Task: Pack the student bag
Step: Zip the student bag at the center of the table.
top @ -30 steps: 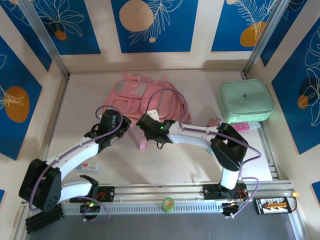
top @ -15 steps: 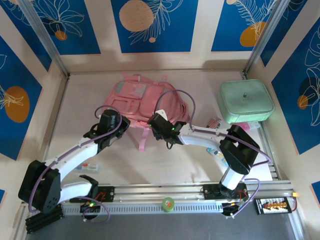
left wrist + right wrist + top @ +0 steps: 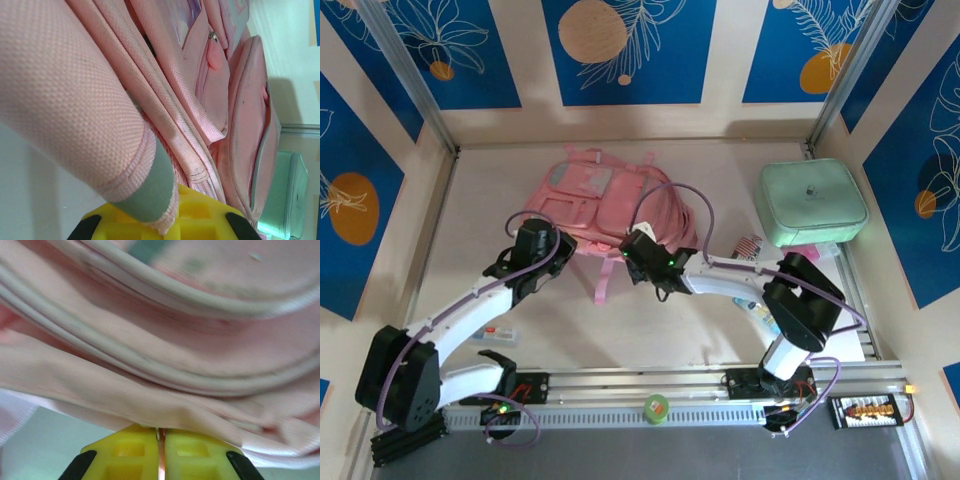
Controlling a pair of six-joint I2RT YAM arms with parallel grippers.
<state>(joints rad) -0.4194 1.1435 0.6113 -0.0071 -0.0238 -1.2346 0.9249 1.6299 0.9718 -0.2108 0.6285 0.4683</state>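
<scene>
The student bag (image 3: 620,200) is a big pink backpack lying flat at the back middle of the table. My left gripper (image 3: 544,252) sits at its near left corner, shut on a pink fabric edge with grey trim (image 3: 150,185) that runs between the yellow fingers (image 3: 210,220). At the bag's near edge, close to the middle, my right gripper (image 3: 640,254) is shut, with a thin fold of pink fabric (image 3: 150,405) pinched between its yellow fingers (image 3: 125,452). A pink strap (image 3: 604,282) trails toward me on the table.
A mint-green zip case (image 3: 813,200) stands at the back right, its side also visible as the green case (image 3: 287,200). Small packets (image 3: 752,246) lie near the right arm. A flat item (image 3: 500,335) lies at the near left, and a green tape roll (image 3: 656,407) sits on the front rail.
My right gripper shifted right along the bag's near edge, opened briefly and closed on the fabric. The bag's left side has hardly moved, and the left gripper stayed nearly still.
</scene>
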